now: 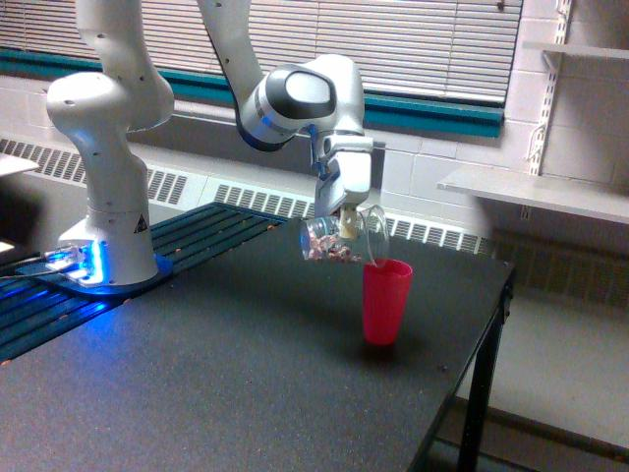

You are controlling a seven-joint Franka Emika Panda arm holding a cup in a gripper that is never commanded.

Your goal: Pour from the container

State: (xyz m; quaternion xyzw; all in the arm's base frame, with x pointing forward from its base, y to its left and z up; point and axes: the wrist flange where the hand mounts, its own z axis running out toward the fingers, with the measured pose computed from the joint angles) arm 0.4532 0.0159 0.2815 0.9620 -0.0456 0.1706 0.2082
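Container [336, 239], holding small pieces, tilts above pink cup [385, 300].

Behind my fingers hangs a window [432, 39] with its pale slatted blinds [197, 29] closed, and a teal sill band [442, 113] runs along beneath it. Under that is a white block wall [442, 162] with a long radiator grille [265, 202] at its foot. Below my fingers spreads a dark speckled table [246, 383] on a black leg [475, 413]. Off toward the exterior view's right, white shelves [536, 192] sit on slotted wall rails [541, 108] over a pale floor [560, 364].
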